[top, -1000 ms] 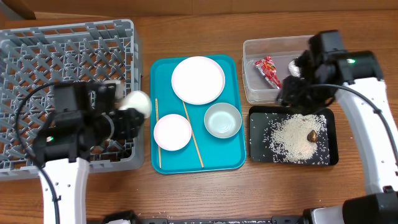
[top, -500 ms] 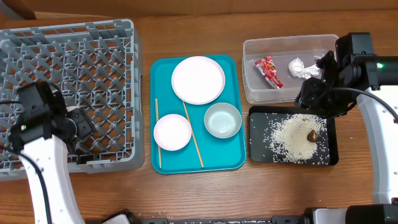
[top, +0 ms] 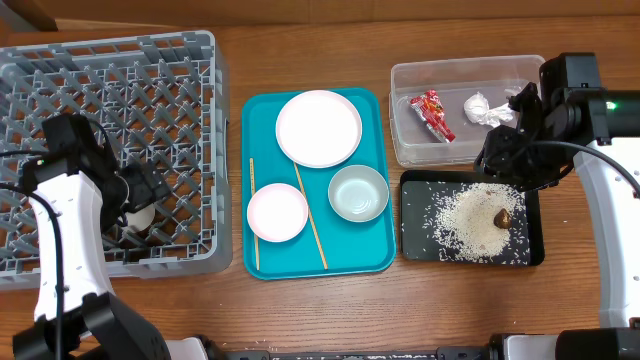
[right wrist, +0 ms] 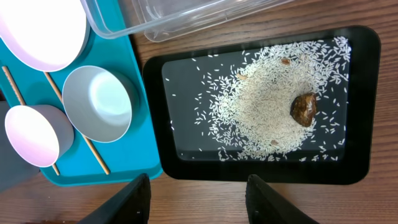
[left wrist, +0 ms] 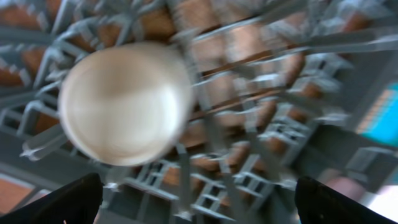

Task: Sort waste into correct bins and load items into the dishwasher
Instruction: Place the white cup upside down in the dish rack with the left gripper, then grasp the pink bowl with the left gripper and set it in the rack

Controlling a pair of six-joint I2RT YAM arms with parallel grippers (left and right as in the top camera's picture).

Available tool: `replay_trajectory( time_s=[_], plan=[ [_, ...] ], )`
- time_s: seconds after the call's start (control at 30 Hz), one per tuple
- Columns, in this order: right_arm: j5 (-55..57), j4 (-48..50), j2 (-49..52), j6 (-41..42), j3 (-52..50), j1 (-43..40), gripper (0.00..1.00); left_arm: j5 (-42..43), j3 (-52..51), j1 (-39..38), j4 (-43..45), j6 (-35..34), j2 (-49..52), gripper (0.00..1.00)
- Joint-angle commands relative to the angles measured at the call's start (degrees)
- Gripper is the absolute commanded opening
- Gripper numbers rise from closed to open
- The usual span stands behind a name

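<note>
The small white cup (top: 138, 218) lies in the grey dish rack (top: 120, 80), near its front edge. My left gripper (top: 143, 190) hovers just above it, open and empty; its wrist view shows the cup (left wrist: 124, 102) beyond the jaws (left wrist: 199, 199). My right gripper (top: 510, 165) is open and empty over the black tray (top: 415, 250), which holds rice (top: 465, 222) and a brown lump (top: 502, 217). The clear tub (top: 450, 75) holds the red wrapper (top: 432, 114) and the tissue (top: 482, 108). The plate (top: 318, 127), grey-green bowl (top: 358, 193), pink bowl (top: 277, 212) and chopsticks (top: 310, 215) lie on the teal tray.
The teal tray (top: 375, 255) sits between the rack and the bins. The right wrist view shows the black tray (right wrist: 367, 112), the rice (right wrist: 261, 118), the lump (right wrist: 303, 109), both bowls and the tub's edge (right wrist: 161, 18) above bare wood.
My left gripper carried the cup from beside the teal tray over the rack and let it go there. My right gripper left the tissue in the tub and moved right.
</note>
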Motion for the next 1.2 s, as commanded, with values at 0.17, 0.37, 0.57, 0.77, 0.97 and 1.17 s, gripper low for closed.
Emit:
replay_trajectory(
  time_s=[0.17,0.37,0.57,0.77,0.97,1.17],
  plan=[
    [0.2,-0.5,-0.9,-0.4,1.6,-0.2,0.64,9.3,2.9,-27.0,0.9,4.0,-7.4,1.0],
    [0.2,-0.5,-0.9,-0.4,1.6,-0.2,0.85,5.8,1.9,-44.7,2.2,3.9,-1.3,1.0],
    [0.0,-0.5,-0.9,-0.4,1.6,-0.2,1.0,2.2,1.9,-52.1,1.9,0.5,9.4,0.89],
    [0.0,-0.5,-0.9,-0.4,1.6,-0.2,1.0,2.5,1.9,-52.4,1.8,-0.4,18.1,0.45],
    [0.0,-0.5,-0.9,-0.4,1.6,-0.2,1.0,3.4,2.0,-52.4,1.8,-0.4,20.7,0.11],
    [0.0,-0.5,-0.9,-0.4,1.6,-0.2,1.0,3.7,7.9,-52.1,-3.5,-0.4,19.5,0.04]
  ],
)
